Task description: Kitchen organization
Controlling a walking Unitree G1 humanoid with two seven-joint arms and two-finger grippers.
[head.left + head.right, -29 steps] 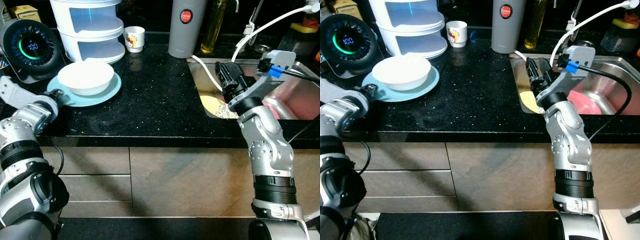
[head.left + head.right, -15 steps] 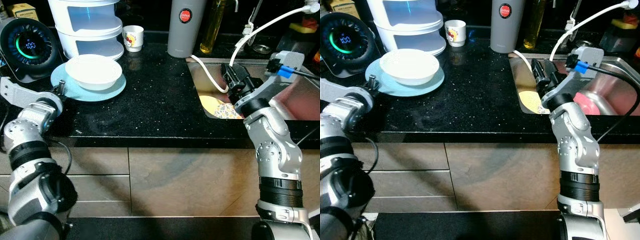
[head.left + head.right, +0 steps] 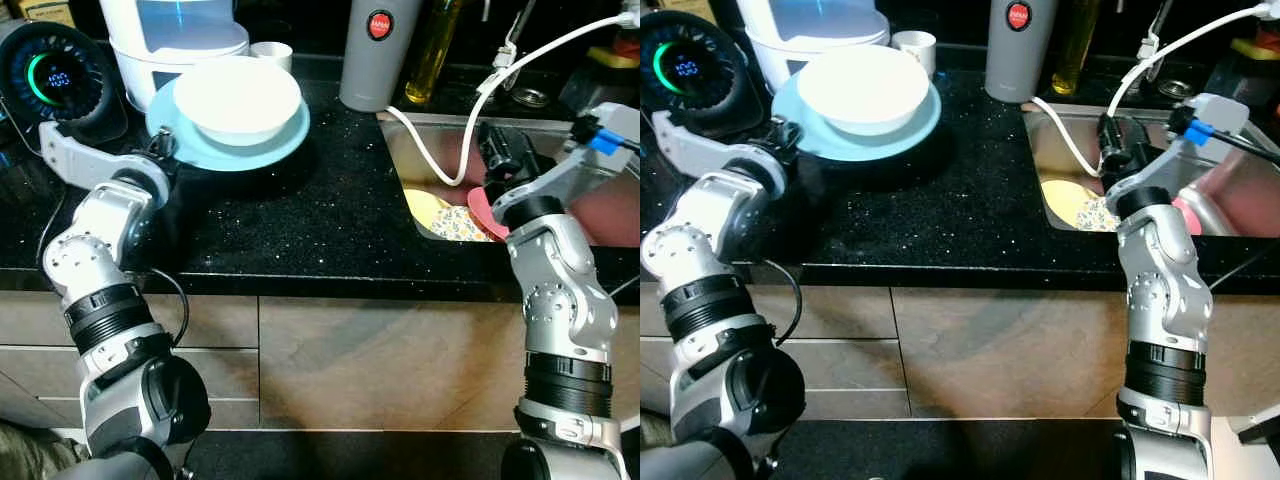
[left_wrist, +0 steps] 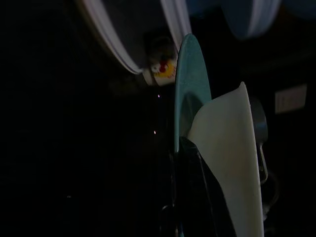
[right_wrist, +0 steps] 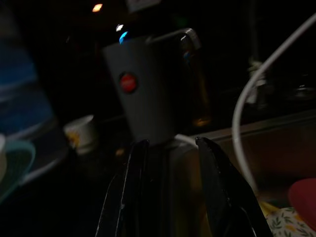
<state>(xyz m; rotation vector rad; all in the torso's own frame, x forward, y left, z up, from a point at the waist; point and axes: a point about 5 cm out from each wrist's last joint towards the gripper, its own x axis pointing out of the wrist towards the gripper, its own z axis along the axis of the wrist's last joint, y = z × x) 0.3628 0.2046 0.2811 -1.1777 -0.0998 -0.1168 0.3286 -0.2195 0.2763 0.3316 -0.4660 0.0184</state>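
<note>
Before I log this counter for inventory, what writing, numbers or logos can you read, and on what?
Round red badge on the grey flask: lettering too small to read.
Glowing digits on the round black appliance: blurred, unreadable.
Small white cup: a cartoon print, no words legible.

A white ceramic bowl (image 3: 237,97) sits on a round light-blue plate (image 3: 282,143) above the black speckled countertop (image 3: 300,215), in front of a white tiered container (image 3: 170,40). To the right lies a stainless steel sink (image 3: 430,150), behind which stands a grey cylindrical flask (image 3: 377,50).
</note>
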